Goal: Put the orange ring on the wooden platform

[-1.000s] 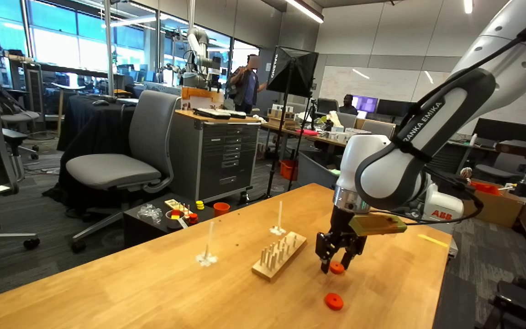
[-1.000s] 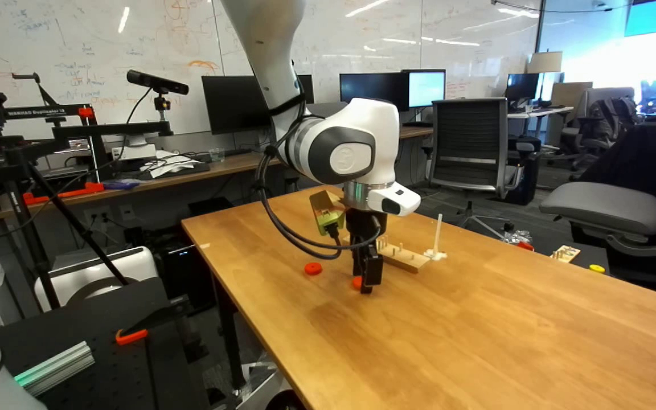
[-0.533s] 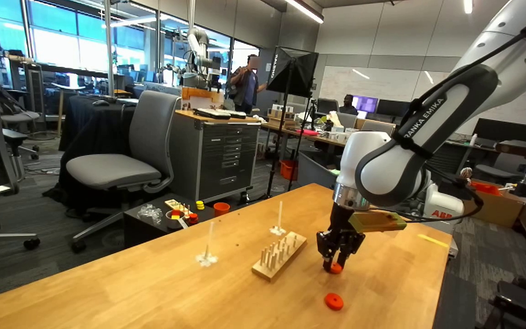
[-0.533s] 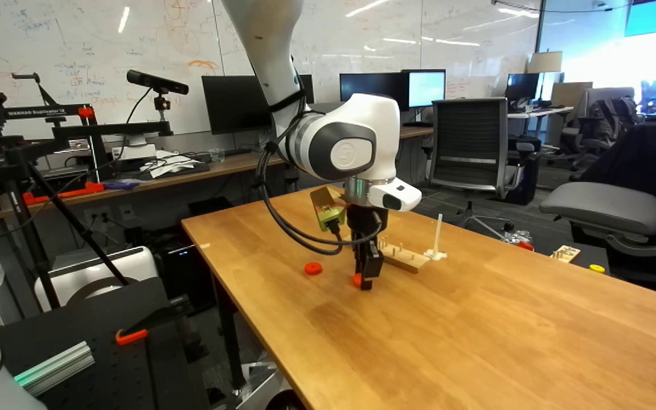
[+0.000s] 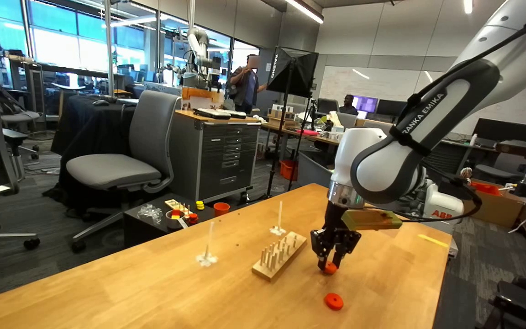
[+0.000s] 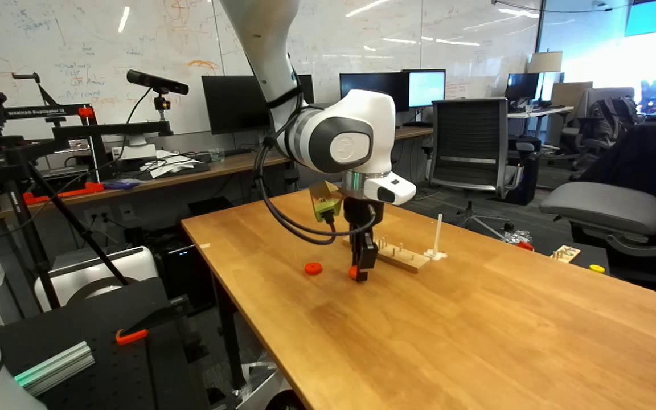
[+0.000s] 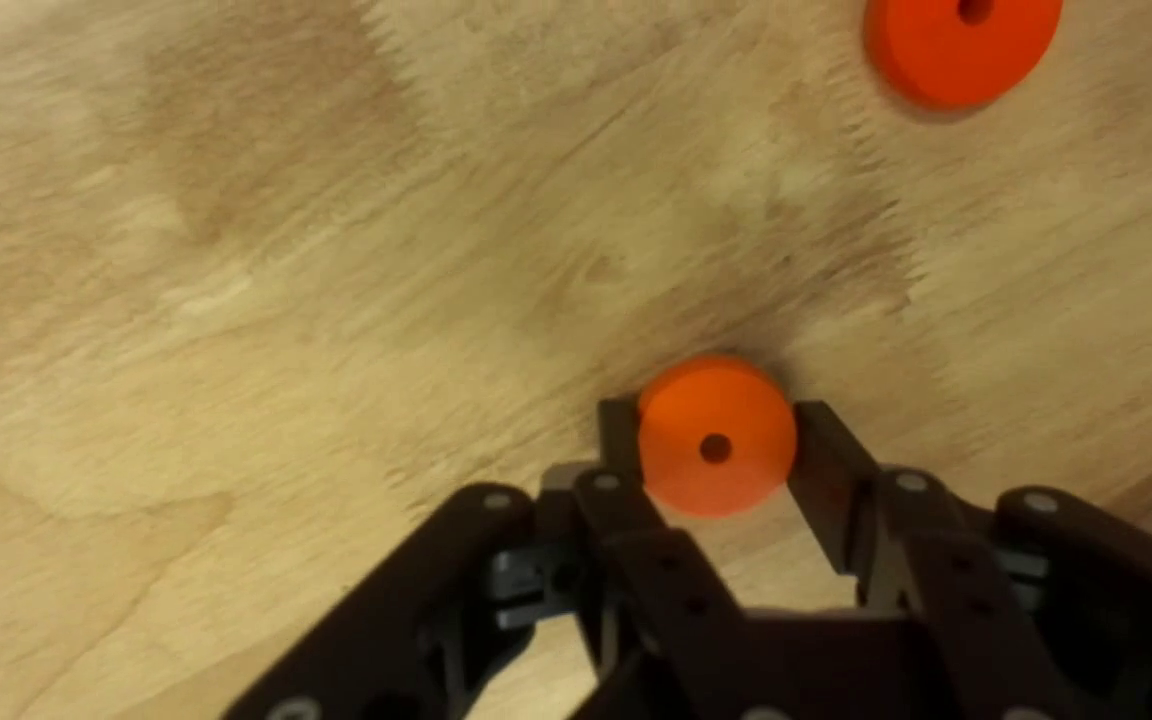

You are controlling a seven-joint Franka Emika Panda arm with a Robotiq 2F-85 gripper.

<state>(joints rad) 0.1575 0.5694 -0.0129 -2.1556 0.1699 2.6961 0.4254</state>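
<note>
The orange ring (image 5: pixel 330 268) is between the fingers of my gripper (image 5: pixel 329 265), which is shut on it. In the wrist view, the ring (image 7: pixel 716 480) shows face-up with its small hole, and both fingertips of the gripper (image 7: pixel 718 430) touch its sides. In an exterior view, the ring (image 6: pixel 353 273) is partly hidden behind the gripper (image 6: pixel 360 275). The ring is at or just above the table; the exact height is hard to tell. The wooden platform (image 5: pixel 266 273) with upright pegs lies beside the gripper. It also shows in an exterior view (image 6: pixel 405 259), partly behind the gripper.
A similar, redder ring (image 5: pixel 334 301) lies on the table near the gripper; the wrist view shows it at the top right (image 7: pixel 941 65). Two thin upright rods on pale bases (image 5: pixel 206 260) (image 5: pixel 277 230) stand beyond the platform. A low black side table (image 5: pixel 146 235) holds small parts.
My gripper has closed from open onto the orange ring. Since then, gripper and ring have shifted slightly towards the platform's side in an exterior view and appear slightly raised.
</note>
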